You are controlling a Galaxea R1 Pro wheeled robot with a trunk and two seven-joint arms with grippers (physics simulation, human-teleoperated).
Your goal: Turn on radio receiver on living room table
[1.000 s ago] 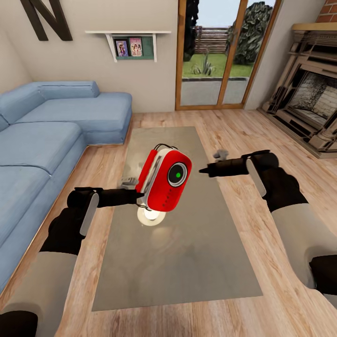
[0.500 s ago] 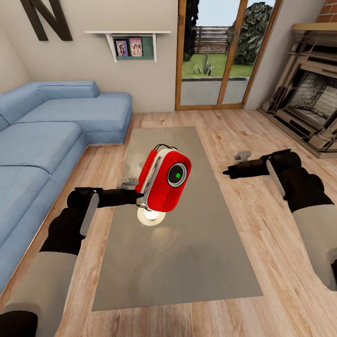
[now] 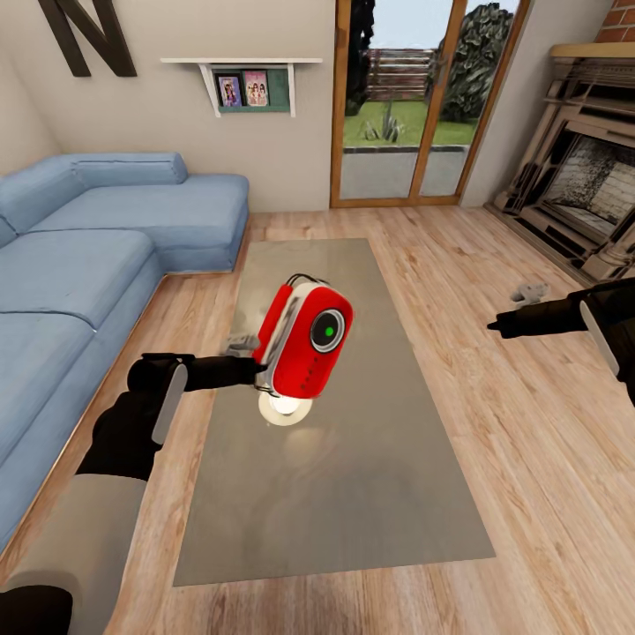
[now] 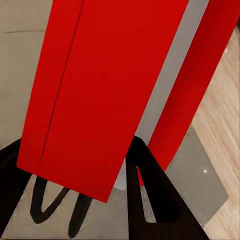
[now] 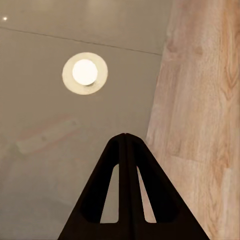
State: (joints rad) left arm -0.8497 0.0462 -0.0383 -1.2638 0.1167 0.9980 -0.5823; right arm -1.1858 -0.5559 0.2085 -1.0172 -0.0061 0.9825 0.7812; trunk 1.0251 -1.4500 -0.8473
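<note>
**Radio held aloft over the table**

We hold the radio receiver in our left gripper, jaws clamped on its red body, raised above the table with the dial, showing a green centre, facing us for access. Our right gripper, fingers pressed together and empty, hangs well right of it over the floor.

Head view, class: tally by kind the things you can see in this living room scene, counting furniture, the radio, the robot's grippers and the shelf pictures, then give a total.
Radio receiver: 1
Table: 1
Sofa: 1
Fireplace: 1
Wall shelf: 1
Pictures on the shelf: 2
Grippers, left gripper and right gripper: 2
Total: 9
</note>
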